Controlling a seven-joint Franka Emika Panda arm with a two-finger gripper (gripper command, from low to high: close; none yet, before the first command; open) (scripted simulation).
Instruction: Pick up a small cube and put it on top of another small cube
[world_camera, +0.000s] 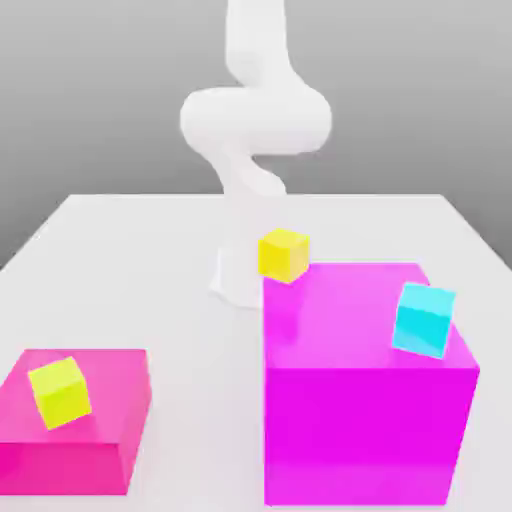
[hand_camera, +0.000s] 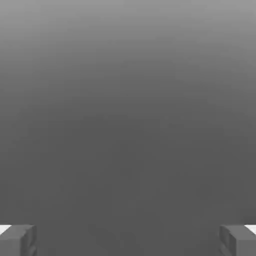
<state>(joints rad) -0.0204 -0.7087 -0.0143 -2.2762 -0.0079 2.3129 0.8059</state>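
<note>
White table (world_camera: 130, 260); cyan cube (world_camera: 424, 320); tool (hand_camera: 128, 240) spread.

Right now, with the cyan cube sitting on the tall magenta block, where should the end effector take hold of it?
Probably from straight above, closing on two opposite side faces of the cyan cube. It sits atop the tall magenta block, sides free, but looks turned askew to the block's edges, so rotate the wrist to match.

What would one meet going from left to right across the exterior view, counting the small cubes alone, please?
Yellow cube on the low magenta block → yellow cube on the tall magenta block → cyan cube.
</note>
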